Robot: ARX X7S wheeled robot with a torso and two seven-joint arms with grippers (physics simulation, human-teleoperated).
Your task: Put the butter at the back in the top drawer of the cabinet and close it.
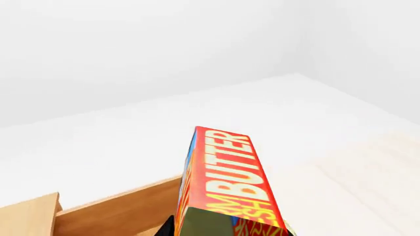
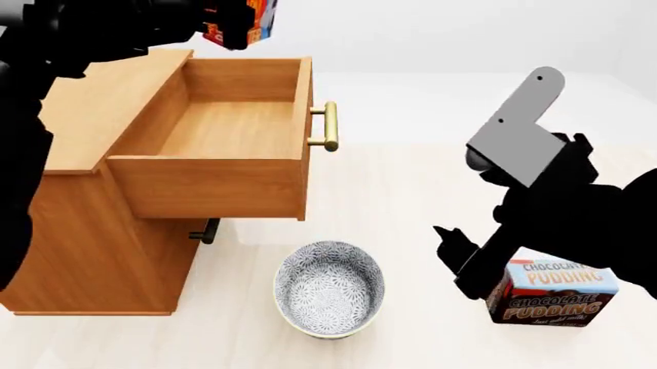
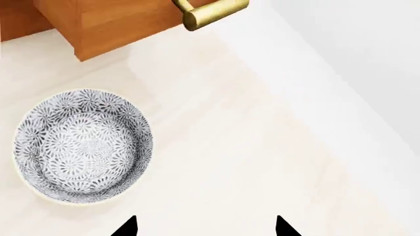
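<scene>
Nearest to me, my right tool [image 3: 205,227] is hanging over the pale desk [image 3: 262,147] with its two dark tips spread wide apart and nothing between them. The patterned bowl [image 2: 328,288] is sitting just beside it on the desk, and the chocolate pudding box [image 2: 552,294] is standing partly behind my right arm. Farther on, the top drawer [image 2: 231,131] of the cabinet [image 2: 88,231] is standing pulled fully out, its brass handle [image 2: 328,126] facing the open desk. At the far corner, my left tool [image 2: 234,21] is clamping the butter [image 1: 226,179] and holding it in the air above the drawer's back edge, not yet inside the drawer.
</scene>
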